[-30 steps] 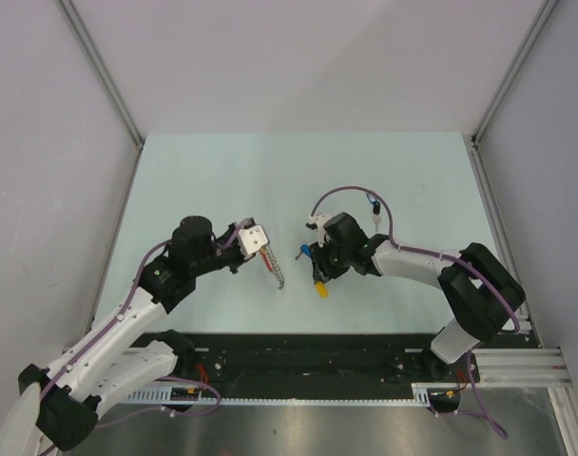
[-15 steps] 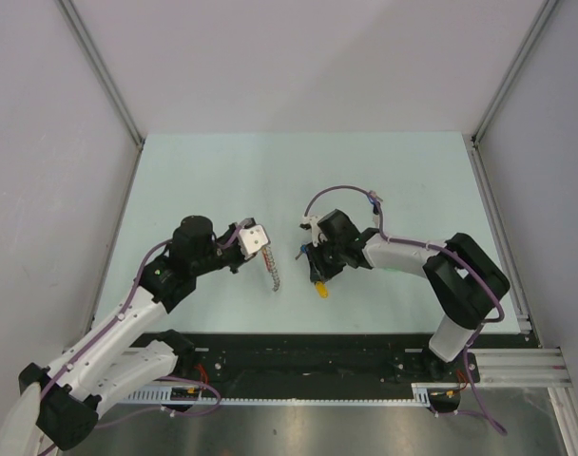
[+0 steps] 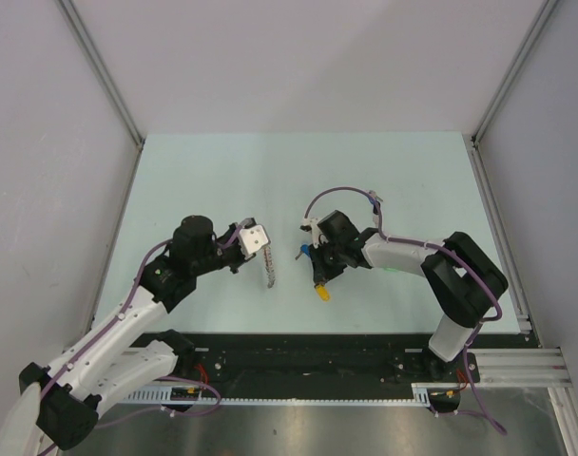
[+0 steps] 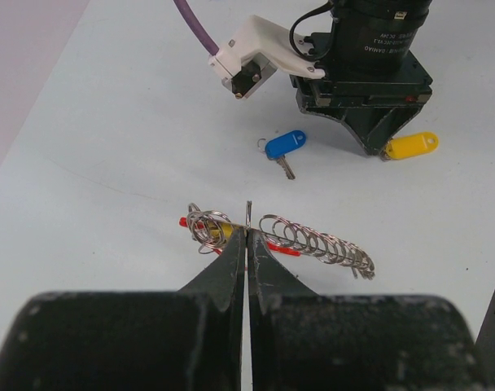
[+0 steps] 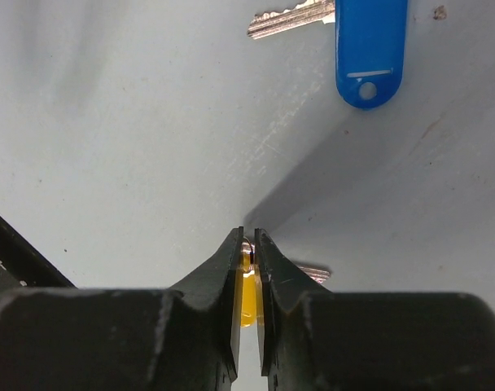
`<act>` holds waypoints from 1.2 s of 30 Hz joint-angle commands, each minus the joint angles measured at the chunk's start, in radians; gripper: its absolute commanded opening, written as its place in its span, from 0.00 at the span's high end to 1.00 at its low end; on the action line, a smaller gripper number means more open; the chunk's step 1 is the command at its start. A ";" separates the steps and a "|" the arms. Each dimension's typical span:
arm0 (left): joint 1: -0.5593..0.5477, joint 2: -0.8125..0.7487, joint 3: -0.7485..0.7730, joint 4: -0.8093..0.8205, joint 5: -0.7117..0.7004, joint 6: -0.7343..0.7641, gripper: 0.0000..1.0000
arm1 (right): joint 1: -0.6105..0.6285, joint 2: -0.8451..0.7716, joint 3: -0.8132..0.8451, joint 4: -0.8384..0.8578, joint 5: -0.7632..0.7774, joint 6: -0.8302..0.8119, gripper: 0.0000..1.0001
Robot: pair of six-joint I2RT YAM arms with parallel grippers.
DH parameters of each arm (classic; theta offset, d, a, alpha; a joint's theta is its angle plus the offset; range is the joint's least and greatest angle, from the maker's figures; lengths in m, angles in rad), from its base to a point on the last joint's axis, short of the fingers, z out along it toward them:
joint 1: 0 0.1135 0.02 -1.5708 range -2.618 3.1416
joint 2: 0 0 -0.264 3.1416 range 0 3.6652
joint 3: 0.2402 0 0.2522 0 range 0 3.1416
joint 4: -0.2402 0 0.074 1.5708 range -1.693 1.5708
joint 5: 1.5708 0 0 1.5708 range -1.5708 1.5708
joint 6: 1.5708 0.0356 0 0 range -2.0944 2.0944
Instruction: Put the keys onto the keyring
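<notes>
Right gripper [image 5: 247, 238]: over the last second the jaws have drawn in from well apart to a narrow slit. The yellow key [image 5: 247, 300] sits in that slit and looks pinched, as far as my wrist view shows. Its blade pokes out to one side. The arm also edged a little toward the left edge of the tabletop [image 3: 222, 171] while closing

Reading: the pick of the yellow key is made or very nearly so. There's no lift yet, the key looks to be down on the tabletop

Left gripper [image 4: 247, 238]: tips pressed together on one wire loop of the keyring [image 4: 317, 240], same hold as a second ago. The keyring trails from my tips near the middle of the tabletop, somewhat toward the near edge. Its free end has swung slightly toward the left edge. A red band shows among the coils, and a yellow bit I cannot identify

Around: the blue key [image 4: 284, 145] lies loose just beside the right gripper, between it and the keyring, so it sits close to the path the yellow key must take

Judgement: lift first to clear the blue key; threading onto a coil end will need fine alignment
</notes>
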 commanded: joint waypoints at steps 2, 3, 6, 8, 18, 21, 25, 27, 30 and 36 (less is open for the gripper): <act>0.006 0.002 0.002 0.049 0.031 -0.007 1.00 | -0.005 -0.024 0.039 -0.013 -0.010 -0.007 0.86; 0.008 0.000 0.002 0.049 0.031 -0.008 1.00 | -0.007 -0.028 0.039 -0.014 -0.010 -0.005 0.86; 0.006 0.005 0.002 0.047 0.033 -0.007 1.00 | -0.007 -0.035 0.039 -0.017 -0.024 -0.002 0.85; 0.008 0.005 0.004 0.047 0.033 -0.007 1.00 | -0.007 -0.041 0.039 -0.019 -0.035 0.004 0.85; 0.008 0.008 0.004 0.047 0.037 -0.007 0.99 | -0.007 -0.058 0.039 -0.040 -0.052 0.010 0.84; 0.006 0.010 0.004 0.046 0.036 -0.007 1.00 | -0.007 -0.057 0.039 -0.042 -0.050 0.009 0.84; 0.008 0.010 0.004 0.044 0.039 -0.007 1.00 | -0.007 -0.043 0.039 -0.046 -0.051 0.010 0.84; 0.008 0.010 0.005 0.044 0.037 -0.007 1.00 | -0.007 -0.037 0.039 -0.045 -0.052 0.010 0.84; 0.006 0.011 0.006 0.044 0.036 -0.005 1.00 | -0.007 -0.029 0.039 -0.043 -0.047 0.009 0.84; 0.008 0.011 0.007 0.043 0.040 -0.005 1.00 | -0.007 -0.017 0.037 -0.040 -0.051 0.009 0.85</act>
